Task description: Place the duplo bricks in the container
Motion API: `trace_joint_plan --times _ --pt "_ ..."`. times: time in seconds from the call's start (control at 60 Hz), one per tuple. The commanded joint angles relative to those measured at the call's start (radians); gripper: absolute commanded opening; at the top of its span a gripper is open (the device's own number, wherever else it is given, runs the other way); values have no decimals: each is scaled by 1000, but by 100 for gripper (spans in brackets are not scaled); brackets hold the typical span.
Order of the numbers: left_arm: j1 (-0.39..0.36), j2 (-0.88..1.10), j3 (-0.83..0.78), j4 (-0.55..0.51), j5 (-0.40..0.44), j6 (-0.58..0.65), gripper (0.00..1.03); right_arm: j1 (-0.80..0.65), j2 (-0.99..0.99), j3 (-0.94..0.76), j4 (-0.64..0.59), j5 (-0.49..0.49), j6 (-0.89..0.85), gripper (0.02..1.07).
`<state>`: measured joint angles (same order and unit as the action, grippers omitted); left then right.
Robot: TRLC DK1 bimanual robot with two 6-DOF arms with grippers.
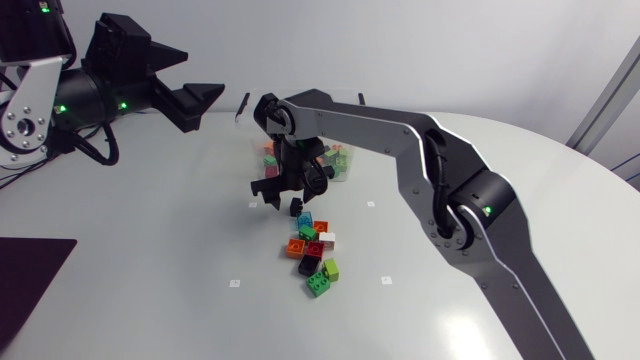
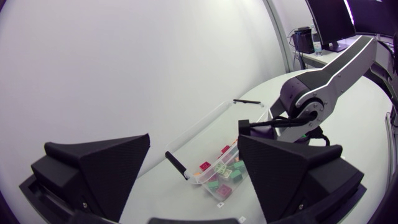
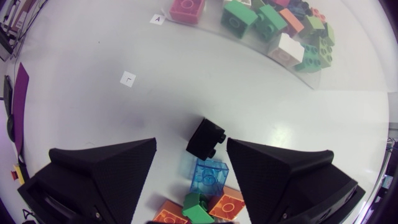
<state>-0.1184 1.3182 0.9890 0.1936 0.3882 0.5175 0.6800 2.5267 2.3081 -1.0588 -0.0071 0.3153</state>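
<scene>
- The right gripper [image 3: 191, 146] hangs low over the white table [image 3: 93, 50] with its fingers spread wide, gripping nothing.
- A black brick [image 3: 206, 138] lies on the table in the gap between them and touches neither finger.
- Just beside that brick, nearer the wrist, sits a clear blue brick [image 3: 209, 176]. It belongs to a loose pile [image 1: 312, 252] of green, orange, red and white bricks.
- The clear container [image 2: 217, 127] stands ahead of the right gripper and holds pink, green, orange and white bricks.
- The left gripper [image 2: 194, 140] is raised near the container's end, with its fingers apart and empty.
</scene>
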Motion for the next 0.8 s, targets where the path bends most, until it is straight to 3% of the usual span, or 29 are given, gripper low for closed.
trace_joint_plan --times 0.0,0.283,0.433,0.533,0.783 --pt "3 -24 -27 9 11 10 98 6 15 7 -24 -5 42 84" --pt "10 -59 -58 7 15 10 98 15 118 208 -171 10 173 84" --pt "16 -73 -69 4 23 10 98 16 145 241 -188 16 271 84" --pt "16 -74 -72 4 24 10 98 3 170 277 -207 16 300 70" --pt "10 -88 -70 1 24 6 98 -5 201 295 -224 41 320 69"
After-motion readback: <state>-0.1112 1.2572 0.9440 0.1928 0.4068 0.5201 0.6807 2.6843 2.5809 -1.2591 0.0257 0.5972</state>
